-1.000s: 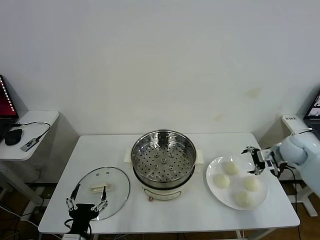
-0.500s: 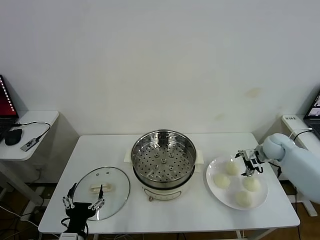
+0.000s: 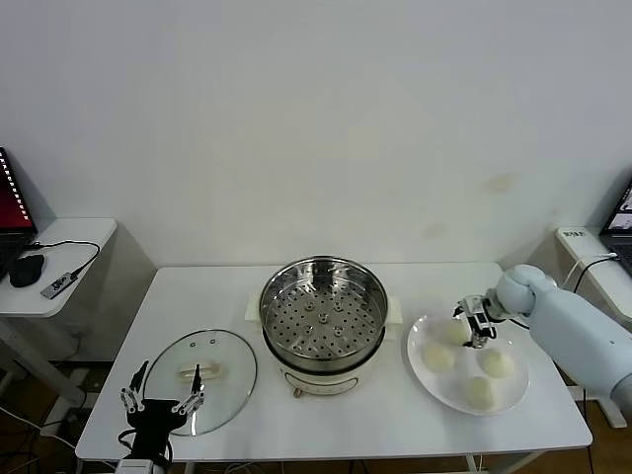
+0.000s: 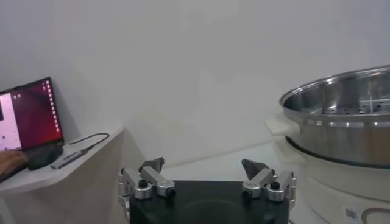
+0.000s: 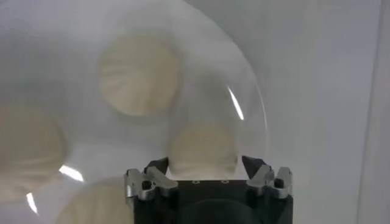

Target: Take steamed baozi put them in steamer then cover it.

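The steel steamer [image 3: 323,316] stands mid-table with its perforated tray bare; its rim also shows in the left wrist view [image 4: 341,115]. The glass cover [image 3: 202,367] lies flat to its left. Several baozi lie on the white plate [image 3: 449,387]: one near the steamer [image 3: 437,356], one to the right [image 3: 497,362], one in front [image 3: 479,392]. My right gripper [image 3: 475,322] is open over the farthest baozi [image 5: 203,146], one finger on each side of it, not closed on it. My left gripper [image 3: 158,405] is open and empty at the cover's front edge.
A side table [image 3: 59,237] on the left holds a mouse and cable, with a laptop [image 4: 27,115] on it. Another laptop sits at the far right edge. The table's front edge runs just below the plate and cover.
My right gripper has moved left over the plate and now straddles the farthest baozi. My left gripper has stayed about where it was.
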Available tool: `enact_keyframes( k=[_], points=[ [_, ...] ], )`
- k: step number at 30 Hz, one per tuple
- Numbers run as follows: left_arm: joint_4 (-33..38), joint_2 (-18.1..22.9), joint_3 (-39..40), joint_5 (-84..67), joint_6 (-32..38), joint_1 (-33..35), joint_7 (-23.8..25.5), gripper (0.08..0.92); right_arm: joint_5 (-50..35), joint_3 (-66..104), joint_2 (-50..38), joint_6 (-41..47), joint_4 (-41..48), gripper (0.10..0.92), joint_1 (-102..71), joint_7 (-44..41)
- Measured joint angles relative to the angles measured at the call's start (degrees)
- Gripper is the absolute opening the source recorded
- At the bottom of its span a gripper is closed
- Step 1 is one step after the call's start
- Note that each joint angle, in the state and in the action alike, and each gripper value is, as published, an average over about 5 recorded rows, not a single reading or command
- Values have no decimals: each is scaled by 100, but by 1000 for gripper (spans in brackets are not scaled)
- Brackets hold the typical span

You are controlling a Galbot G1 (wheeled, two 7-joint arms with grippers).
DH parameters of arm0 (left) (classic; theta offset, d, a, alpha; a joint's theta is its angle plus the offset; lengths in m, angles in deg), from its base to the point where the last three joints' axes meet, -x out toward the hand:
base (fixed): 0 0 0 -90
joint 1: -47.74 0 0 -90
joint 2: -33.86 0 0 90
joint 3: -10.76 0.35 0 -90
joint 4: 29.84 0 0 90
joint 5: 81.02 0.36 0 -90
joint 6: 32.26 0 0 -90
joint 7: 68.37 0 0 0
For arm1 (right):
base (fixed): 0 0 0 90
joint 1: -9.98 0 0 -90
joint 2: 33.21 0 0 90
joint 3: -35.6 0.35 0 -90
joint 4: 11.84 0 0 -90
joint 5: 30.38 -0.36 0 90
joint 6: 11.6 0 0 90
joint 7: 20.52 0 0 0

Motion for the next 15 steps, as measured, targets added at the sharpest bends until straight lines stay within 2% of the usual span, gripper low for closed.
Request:
enact_keyframes(
  k=[6, 15],
  points=[
    [18, -3, 2, 3, -4, 6, -3, 823, -63, -95, -11, 26, -1, 546, 87, -50],
    [39, -22, 28, 7, -12, -6, 2, 823, -421, -447, -316, 154, -392, 556, 491, -153]
  ],
)
